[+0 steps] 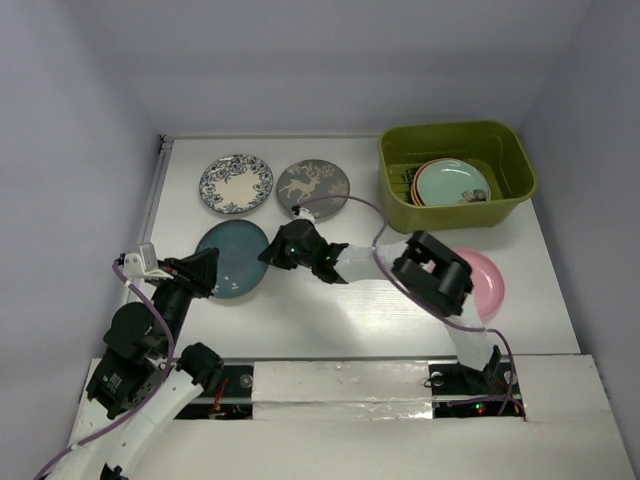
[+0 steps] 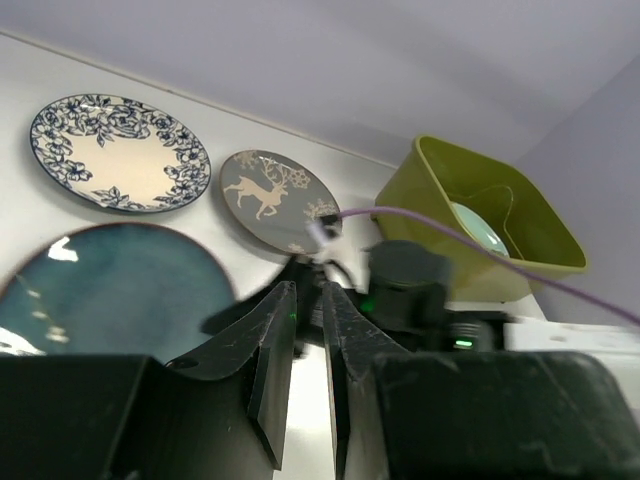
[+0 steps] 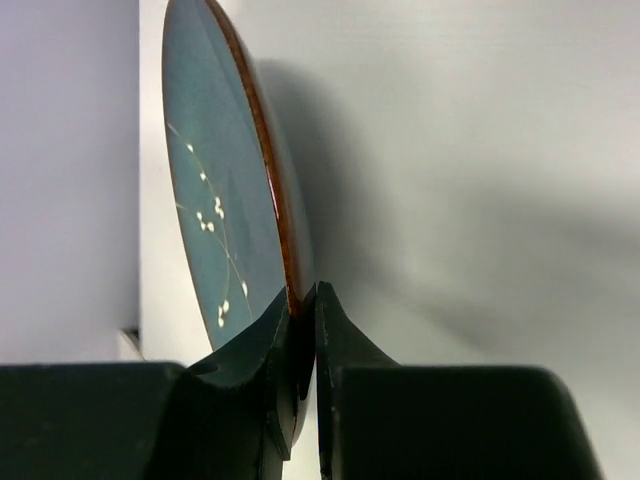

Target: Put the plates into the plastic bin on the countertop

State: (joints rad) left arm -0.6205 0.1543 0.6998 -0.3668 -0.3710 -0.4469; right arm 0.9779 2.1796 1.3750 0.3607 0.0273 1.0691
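Countertop (image 1: pixel 350 310): four plates are not yet binned. The blue-white floral plate (image 1: pixel 236 184) and the grey deer plate (image 1: pixel 313 185) sit at the back. The dark teal plate (image 1: pixel 232 258) is front left. The pink plate (image 1: pixel 485 275) is on the right, partly under the right arm's elbow.

Plastic bin (image 1: pixel 400 205): back right corner. It holds a stack with the mint green plate (image 1: pixel 452 183) on top and orange and red rims showing beneath it on the left. The stack sits left of centre and leans on the bin's left wall. Ribbed floor is visible to its right.

Right gripper (image 3: pixel 305 295): reaches across and pinches the teal plate's right rim, biting only the edge.

Left gripper (image 2: pixel 308 295): held high above the table, away from the teal plate, fingers drawn nearly together with nothing between them.

Risks as I judge them:
- A thin rim pinch on a glazed plate could let it pivot or slip out on the lift.
- The carry to the bin crosses near the deer plate and could clip it.
- The elbow swinging back could shove the pink plate.
- A drop onto the leaning stack could chip it or slide off.
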